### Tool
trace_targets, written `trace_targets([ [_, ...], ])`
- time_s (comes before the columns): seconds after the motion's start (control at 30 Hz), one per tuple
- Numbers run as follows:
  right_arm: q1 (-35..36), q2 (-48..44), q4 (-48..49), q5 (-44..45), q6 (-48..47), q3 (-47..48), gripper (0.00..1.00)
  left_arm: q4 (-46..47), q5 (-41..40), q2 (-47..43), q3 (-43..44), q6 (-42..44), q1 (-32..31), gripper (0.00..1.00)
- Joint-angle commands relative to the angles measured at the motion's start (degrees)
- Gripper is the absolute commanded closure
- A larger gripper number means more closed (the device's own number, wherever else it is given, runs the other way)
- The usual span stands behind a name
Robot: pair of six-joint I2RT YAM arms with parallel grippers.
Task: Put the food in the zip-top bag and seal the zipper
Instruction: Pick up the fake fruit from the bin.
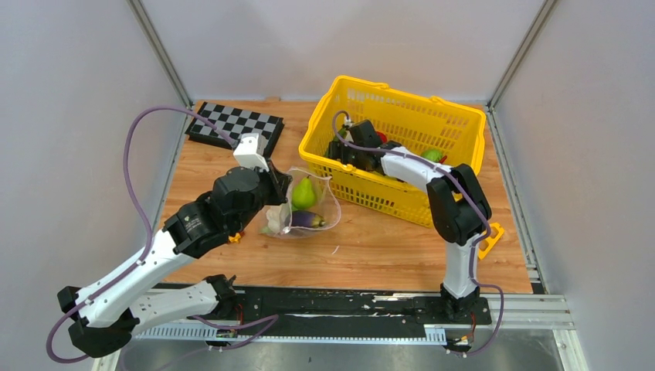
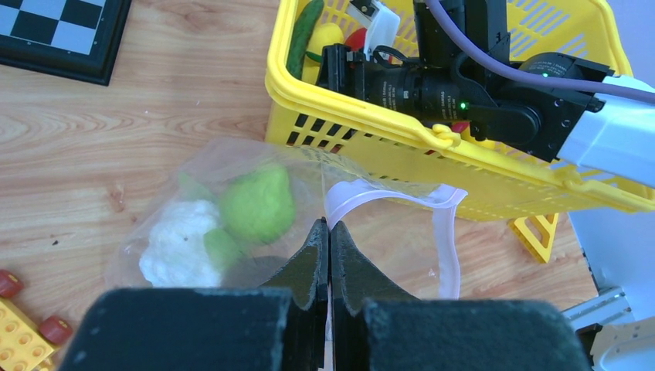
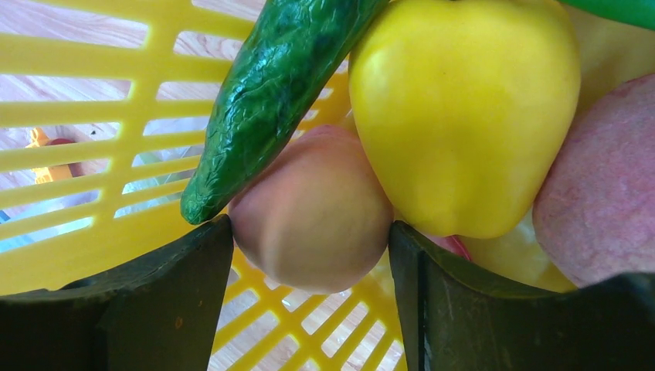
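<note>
A: Item 1, bag (image 1: 309, 202): on tabletop (image 1: 386, 247), just left of basket (image 1: 318, 114). Probably light, floppy, slick; best held at zipper (image 2: 446, 239) edge. Left pincer (image 2: 330, 239) clamped on bag's rim.

B: Item 2, pink piece (image 3: 309, 201): inside basket. Likely hard, slippery; grip mid-body. Right pincer (image 3: 309, 228) wide, straddling it. Writing: none legible.

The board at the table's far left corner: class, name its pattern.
The board has black-and-white checks, clearest in the top external view.
</note>
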Motion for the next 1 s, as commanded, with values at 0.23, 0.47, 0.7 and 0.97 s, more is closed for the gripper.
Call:
trace_targets([
  [0.23, 0.52, 1.42, 7.55, 0.46, 3.89, -1.55, 0.19, 0.57, -0.54, -1.06, 1.84, 0.52, 0.17, 1.00],
  [0.47, 0.51, 2.34, 7.25, 3.40, 3.25, -1.93, 0.21, 0.83, -0.78, -1.08, 1.30, 0.35, 0.17, 1.00],
  [0.7, 0.57, -1.88, 9.91, 3.08, 1.13, -4.90, 0.42, 1.01, -0.51, -0.27, 1.53, 0.62, 0.17, 1.00],
  [0.97, 0.31, -10.14, 12.12, 1.74, -0.78, -8.01, 0.52, 0.83, -0.59, -0.51, 1.33, 0.67, 0.17, 1.00],
])
